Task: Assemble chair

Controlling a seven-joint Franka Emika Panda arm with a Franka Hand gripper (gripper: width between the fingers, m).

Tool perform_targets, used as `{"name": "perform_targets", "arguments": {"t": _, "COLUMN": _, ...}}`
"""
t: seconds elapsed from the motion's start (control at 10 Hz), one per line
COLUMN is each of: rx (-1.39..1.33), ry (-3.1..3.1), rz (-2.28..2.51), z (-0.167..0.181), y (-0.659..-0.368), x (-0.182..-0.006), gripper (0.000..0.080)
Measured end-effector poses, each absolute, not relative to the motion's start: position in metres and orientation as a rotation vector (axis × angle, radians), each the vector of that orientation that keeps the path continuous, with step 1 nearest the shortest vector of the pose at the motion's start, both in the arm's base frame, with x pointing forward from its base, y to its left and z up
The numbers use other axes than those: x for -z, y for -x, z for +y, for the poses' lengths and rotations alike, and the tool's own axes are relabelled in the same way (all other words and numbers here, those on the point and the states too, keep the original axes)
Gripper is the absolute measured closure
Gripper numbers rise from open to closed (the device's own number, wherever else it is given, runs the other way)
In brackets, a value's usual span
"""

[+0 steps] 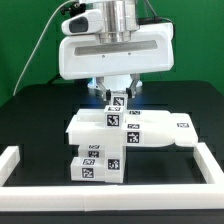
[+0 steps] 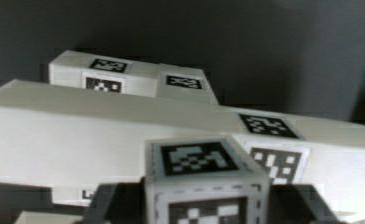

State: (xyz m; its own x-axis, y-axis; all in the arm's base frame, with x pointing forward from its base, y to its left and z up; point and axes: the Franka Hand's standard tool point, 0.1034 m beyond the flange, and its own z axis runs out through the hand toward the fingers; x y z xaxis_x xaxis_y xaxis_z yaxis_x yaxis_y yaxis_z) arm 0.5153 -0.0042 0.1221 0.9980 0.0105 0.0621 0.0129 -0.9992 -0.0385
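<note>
The chair parts are chunky matte-white pieces with black-and-white tags. In the exterior view a wide flat panel (image 1: 140,130) lies across stacked tagged blocks (image 1: 97,166) in the middle of the black table. My gripper (image 1: 117,100) hangs just above the panel's back edge, shut on a small upright tagged chair piece (image 1: 117,104). In the wrist view that piece (image 2: 205,165) stands between my dark fingers (image 2: 122,200), with my gripper (image 2: 205,208) around it. The panel (image 2: 90,125) lies beyond it, and two tagged blocks (image 2: 134,75) lie farther off.
A low white border rail (image 1: 18,162) runs along the exterior view's left, front (image 1: 110,205) and right (image 1: 205,160) of the black table. The arm's large white head (image 1: 112,50) hangs over the back of the parts.
</note>
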Motion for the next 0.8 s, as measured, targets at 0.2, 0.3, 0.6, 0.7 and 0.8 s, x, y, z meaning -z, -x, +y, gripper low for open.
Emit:
{"name": "perform_targets", "arguments": {"t": 0.2, "rx": 0.09, "ry": 3.086, "rz": 0.241, "z": -0.004, "y": -0.5154, "x": -0.1219, "gripper": 0.0517}}
{"name": "perform_targets", "arguments": {"t": 0.3, "rx": 0.086, "ry": 3.061, "rz": 0.438, "z": -0.0041, "y": -0.5156, "x": -0.1219, "gripper": 0.0517}}
{"name": "perform_targets", "arguments": {"t": 0.6, "rx": 0.171, "ry": 2.822, "rz": 1.123, "z": -0.0069, "y": -0.5151, "x": -0.1211, "gripper": 0.0517}}
{"name": "perform_targets", "arguments": {"t": 0.7, "rx": 0.19, "ry": 2.765, "rz": 1.221, "z": -0.0068, "y": -0.5158, "x": -0.1211, "gripper": 0.0517}}
{"name": "perform_targets", "arguments": {"t": 0.8, "rx": 0.186, "ry": 2.737, "rz": 1.272, "z": -0.0063, "y": -0.516, "x": -0.1211, "gripper": 0.0515}}
